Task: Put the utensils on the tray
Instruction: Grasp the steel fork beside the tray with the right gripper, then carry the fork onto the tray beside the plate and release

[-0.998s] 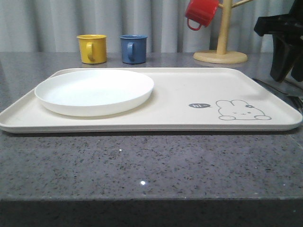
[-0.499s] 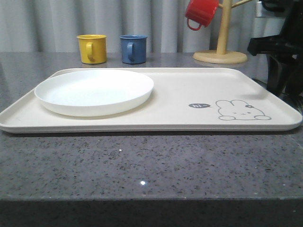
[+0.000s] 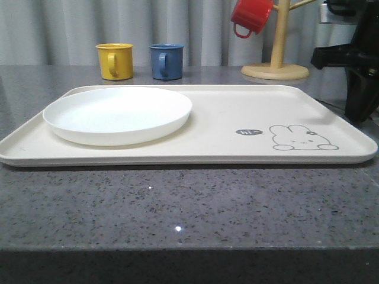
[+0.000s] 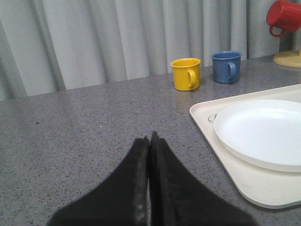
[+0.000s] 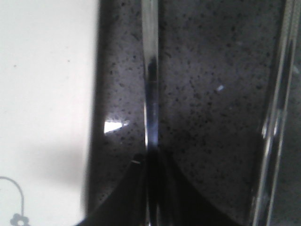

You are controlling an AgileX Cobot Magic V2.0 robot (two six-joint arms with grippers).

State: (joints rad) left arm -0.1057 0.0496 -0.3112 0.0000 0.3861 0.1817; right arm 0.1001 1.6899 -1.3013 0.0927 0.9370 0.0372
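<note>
The cream tray with its grey rabbit drawing lies across the counter, and its edge appears in the right wrist view. My right gripper is down on the dark counter just right of the tray, shut on a slim shiny silver utensil whose handle runs away from the fingers. I cannot tell which utensil it is. Another silver utensil lies parallel, further from the tray. In the front view the right gripper stands at the tray's right end. My left gripper is shut on nothing over bare counter, left of the tray.
A round white plate fills the tray's left half. Behind the tray stand a yellow cup and a blue cup. A wooden mug tree at the back right carries a red mug.
The right arm has shifted and come down at the tray's right end, from hanging above the counter to reaching the counter beside the tray. The utensil tip seen there earlier is now hidden.
</note>
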